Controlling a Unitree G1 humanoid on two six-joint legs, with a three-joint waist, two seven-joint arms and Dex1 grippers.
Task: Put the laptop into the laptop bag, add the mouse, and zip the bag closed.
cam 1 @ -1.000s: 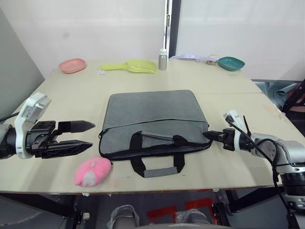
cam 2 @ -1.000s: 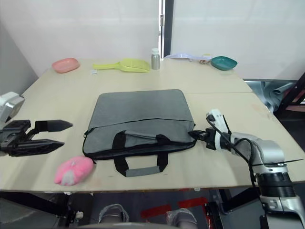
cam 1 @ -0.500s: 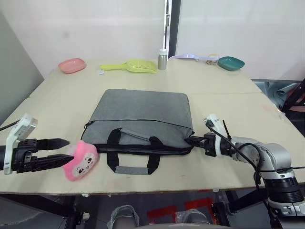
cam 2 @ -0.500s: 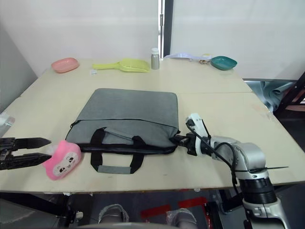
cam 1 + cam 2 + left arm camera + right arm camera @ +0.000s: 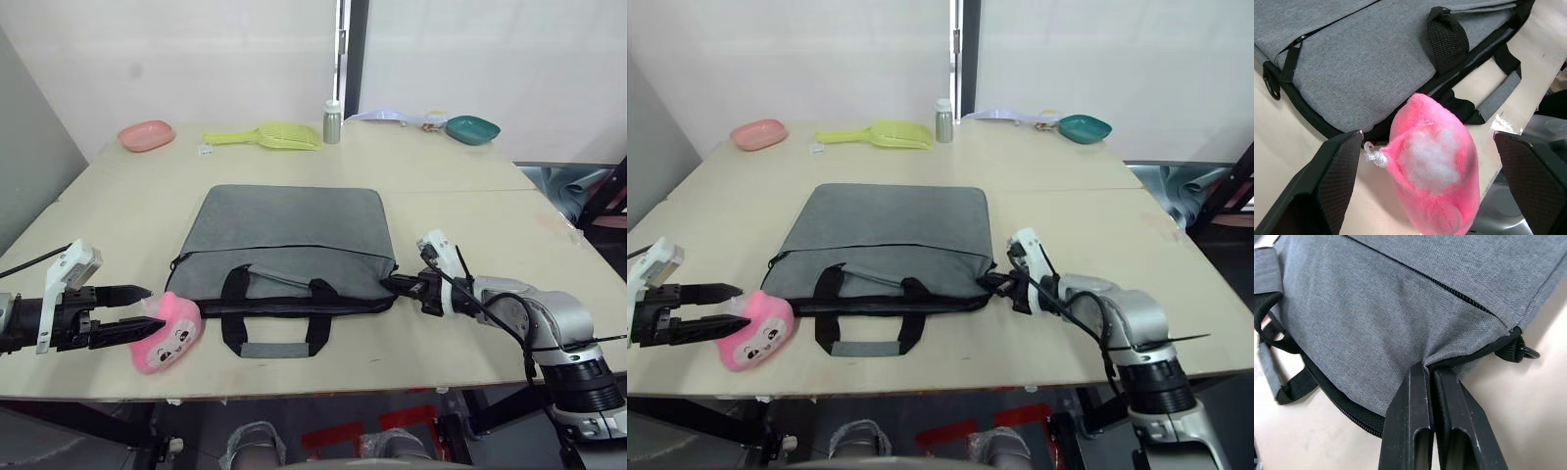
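At the bag's right corner, your right gripper (image 5: 1431, 377) pinches the laptop bag (image 5: 289, 235) fabric; left gripper (image 5: 147, 308) gapes around the pink plush toy (image 5: 167, 331). Zipping looks underway; next, pull steadily.

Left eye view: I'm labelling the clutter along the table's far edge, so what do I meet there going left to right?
Pink dish → yellow-green scoop → small metal bottle → teal bowl.
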